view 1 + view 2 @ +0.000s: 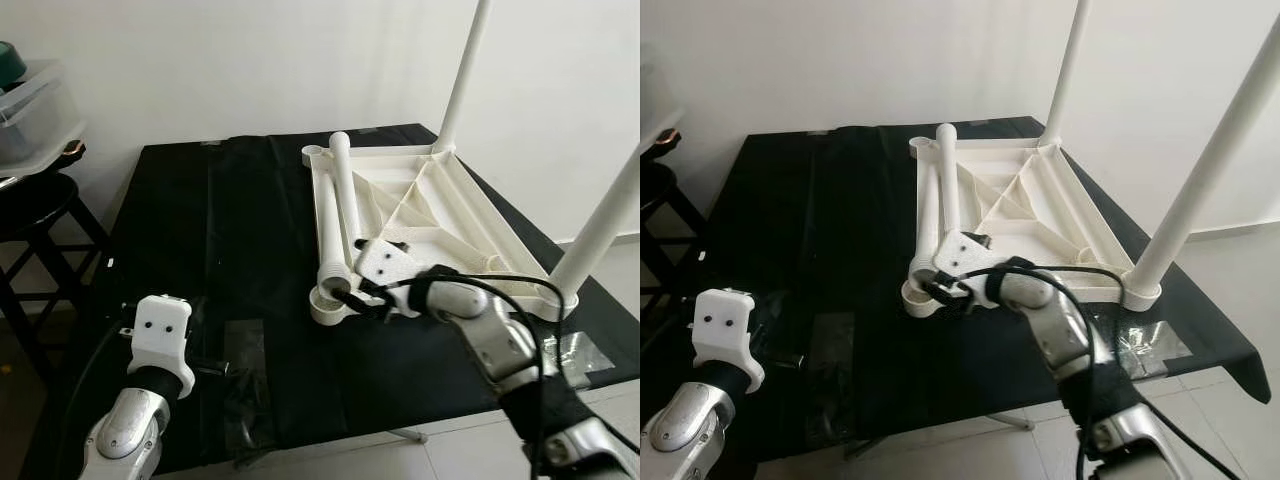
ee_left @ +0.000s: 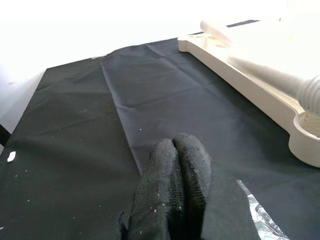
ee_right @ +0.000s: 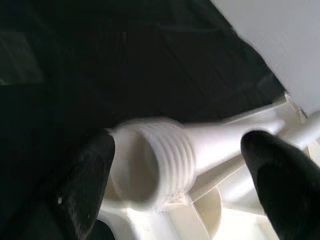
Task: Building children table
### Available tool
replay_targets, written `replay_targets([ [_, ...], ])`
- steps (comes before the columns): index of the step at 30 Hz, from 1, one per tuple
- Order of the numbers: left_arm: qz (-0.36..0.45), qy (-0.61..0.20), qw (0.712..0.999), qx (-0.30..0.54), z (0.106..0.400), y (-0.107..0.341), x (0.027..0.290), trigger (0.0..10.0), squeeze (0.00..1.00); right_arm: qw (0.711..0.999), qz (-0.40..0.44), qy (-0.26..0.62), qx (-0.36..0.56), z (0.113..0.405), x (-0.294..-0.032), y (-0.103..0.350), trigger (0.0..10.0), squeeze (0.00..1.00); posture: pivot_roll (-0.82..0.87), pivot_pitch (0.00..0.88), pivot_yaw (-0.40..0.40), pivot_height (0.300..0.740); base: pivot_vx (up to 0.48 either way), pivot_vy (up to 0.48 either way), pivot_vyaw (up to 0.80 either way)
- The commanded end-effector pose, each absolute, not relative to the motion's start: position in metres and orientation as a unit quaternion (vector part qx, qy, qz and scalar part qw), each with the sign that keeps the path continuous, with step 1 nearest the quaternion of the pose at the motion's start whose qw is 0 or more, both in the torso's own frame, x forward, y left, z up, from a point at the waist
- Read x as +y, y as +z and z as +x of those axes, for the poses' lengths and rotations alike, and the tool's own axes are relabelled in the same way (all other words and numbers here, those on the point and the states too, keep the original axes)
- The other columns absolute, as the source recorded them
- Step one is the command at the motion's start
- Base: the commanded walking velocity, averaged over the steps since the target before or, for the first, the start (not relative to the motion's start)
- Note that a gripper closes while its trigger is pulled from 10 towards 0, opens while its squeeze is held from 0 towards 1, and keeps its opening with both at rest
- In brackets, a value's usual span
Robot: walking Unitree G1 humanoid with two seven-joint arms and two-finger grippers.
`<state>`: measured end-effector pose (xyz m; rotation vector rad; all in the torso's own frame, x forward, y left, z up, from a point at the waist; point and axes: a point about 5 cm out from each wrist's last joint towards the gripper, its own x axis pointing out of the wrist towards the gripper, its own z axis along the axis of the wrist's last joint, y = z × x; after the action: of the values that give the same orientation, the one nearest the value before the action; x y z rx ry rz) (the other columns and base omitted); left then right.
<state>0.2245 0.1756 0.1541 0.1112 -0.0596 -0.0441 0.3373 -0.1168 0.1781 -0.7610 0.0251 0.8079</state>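
A loose white plastic table leg with a ribbed screw end [image 1: 340, 215] lies across the upturned white plastic children's tabletop [image 1: 470, 225], its threaded end at the near corner socket, where the right gripper [image 3: 175, 165] has its two black fingers spread wide on either side of the threads, touching nothing firmly that can be made out. Beyond that gripper, two more white legs [image 1: 466, 75] stand upright in the tabletop's far and right corners, and all of it rests on a black cloth-covered table [image 1: 240, 230]. Well apart, over bare cloth, the left gripper [image 2: 177, 150] hovers with fingers pressed together, empty.
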Motion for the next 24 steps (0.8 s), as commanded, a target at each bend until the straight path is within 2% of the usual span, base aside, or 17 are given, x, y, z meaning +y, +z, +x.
replay_targets([
  [1, 0.059, -0.025, 0.998, -0.021, 0.223, 0.152, 0.177, 10.0, 0.0, 0.843, -0.372, 0.387, 0.012, 0.338, -0.112, 0.175, 10.0, 0.0, 0.04, 0.057, 0.012, 0.74, 0.0, 0.0, 0.0],
  [11, 0.061, -0.031, 0.998, -0.018, 0.22, 0.152, 0.176, 10.0, 0.0, 0.87, -0.403, 0.284, 0.01, 0.363, -0.1, 0.187, 10.0, 0.0, 0.06, 0.063, 0.015, 0.74, 0.0, 0.0, 0.0],
  [18, 0.061, -0.033, 0.997, -0.016, 0.22, 0.152, 0.175, 10.0, 0.0, 0.871, -0.398, 0.288, 0.018, 0.363, -0.099, 0.19, 10.0, 0.0, 0.06, 0.063, 0.016, 0.74, 0.0, 0.0, 0.0],
  [24, 0.062, -0.036, 0.997, -0.015, 0.22, 0.151, 0.175, 10.0, 0.0, 0.876, -0.327, 0.355, 0.011, 0.352, -0.083, 0.193, 10.0, 0.0, 0.05, 0.062, 0.017, 0.74, 0.0, 0.0, 0.0],
])
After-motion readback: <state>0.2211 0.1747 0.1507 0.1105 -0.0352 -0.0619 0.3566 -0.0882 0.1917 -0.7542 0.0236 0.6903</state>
